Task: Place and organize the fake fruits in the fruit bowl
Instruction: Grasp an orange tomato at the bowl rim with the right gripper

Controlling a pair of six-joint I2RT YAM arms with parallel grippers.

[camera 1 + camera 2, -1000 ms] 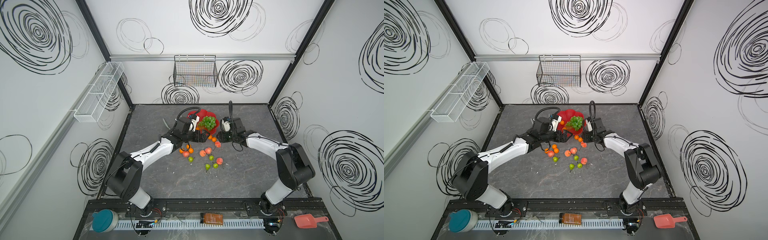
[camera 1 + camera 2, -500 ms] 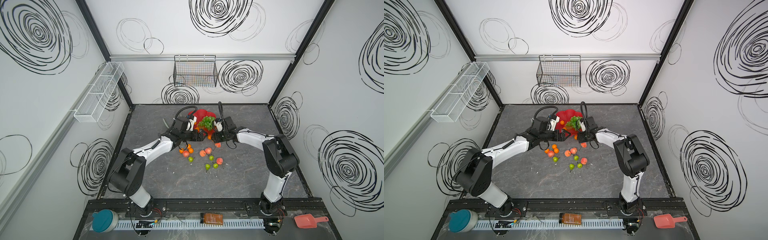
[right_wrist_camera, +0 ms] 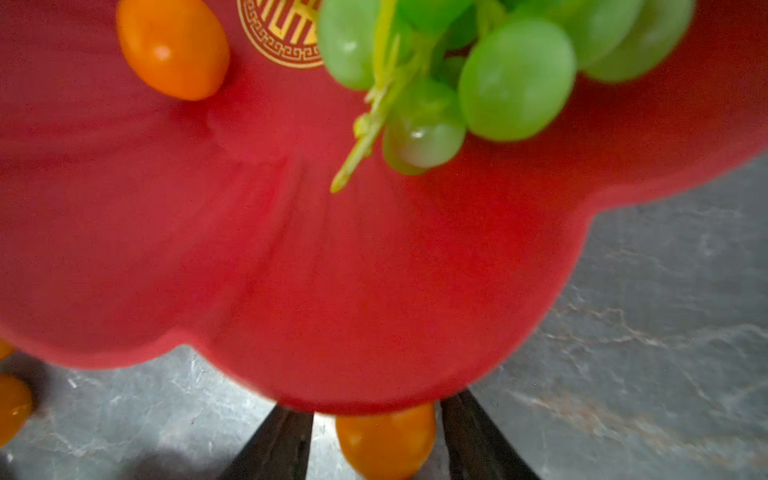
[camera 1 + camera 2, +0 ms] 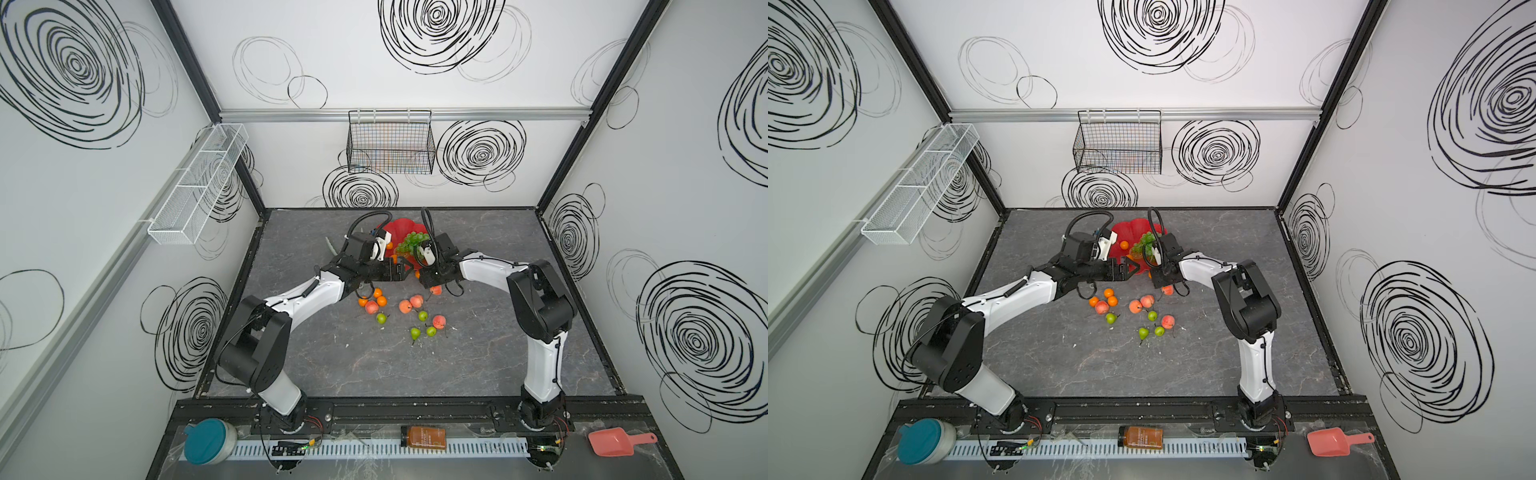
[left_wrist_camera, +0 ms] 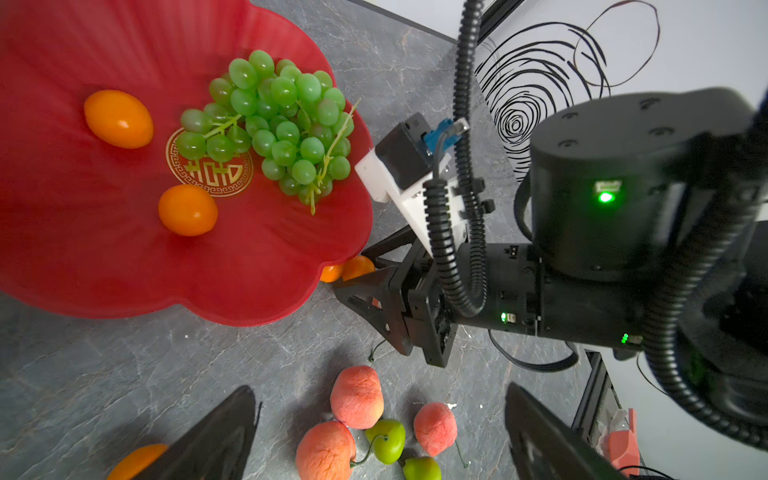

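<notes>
Right gripper stands half-open astride a tangerine on the table at the bowl's near rim, with a gap on one side. Left gripper hovers wide open and empty just off that rim. The bowl holds grapes and two more tangerines, while peaches and pears lie loose in front of it.

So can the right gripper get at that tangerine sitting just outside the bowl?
Probably yes: the tangerine sits on the table between the open fingers of the right gripper, though the bowl rim crowds it.
</notes>
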